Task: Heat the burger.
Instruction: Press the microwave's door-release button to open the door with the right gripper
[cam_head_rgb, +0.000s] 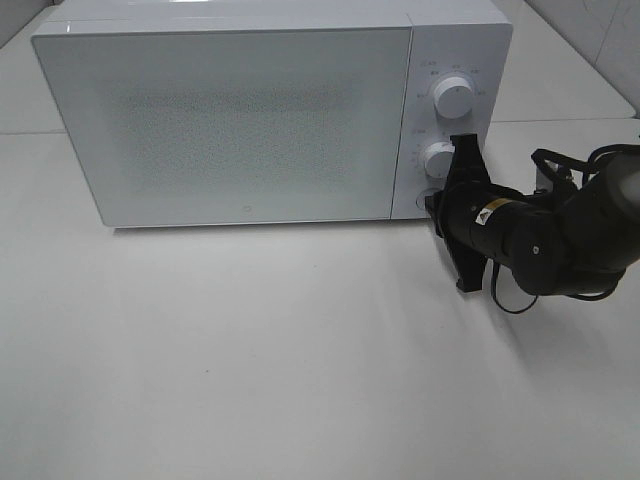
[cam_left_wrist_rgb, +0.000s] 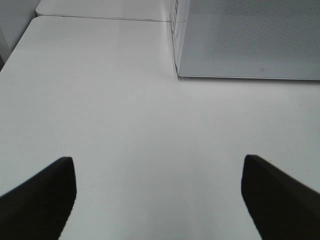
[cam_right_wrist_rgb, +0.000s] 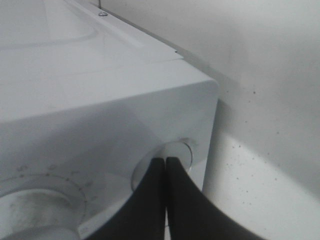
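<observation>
Plain white bench (cam_head_rgb: 300, 380) fills the lower part of the high view, with pale wall panels behind it. On the bench stands a boxy white microwave oven (cam_head_rgb: 250, 40) with its door (cam_head_rgb: 230, 125) shut. The door's window is a grey speckled panel, and nothing inside can be made out through it. Right of the door, on the control strip, sit 2 round white knobs, the upper knob (cam_head_rgb: 453, 97) above the lower knob (cam_head_rgb: 438, 160). Under them is a small round recessed button (cam_right_wrist_rgb: 182, 150). The black right gripper (cam_head_rgb: 436, 207) reaches in from the right side, level with the bottom of that strip. In the right wrist view its jaws are pressed together with no gap, holding nothing, and their tips lie at the round button, seemingly touching it. The left gripper (cam_left_wrist_rgb: 160, 197) appears in its own wrist view as 2 dark fingers (cam_left_wrist_rgb: 42, 197) standing wide apart above bare bench, gripping nothing. The microwave's lower left front corner lies ahead of them and well apart. The small round burger shows in none of the 3 views, so where it lies cannot be told.
</observation>
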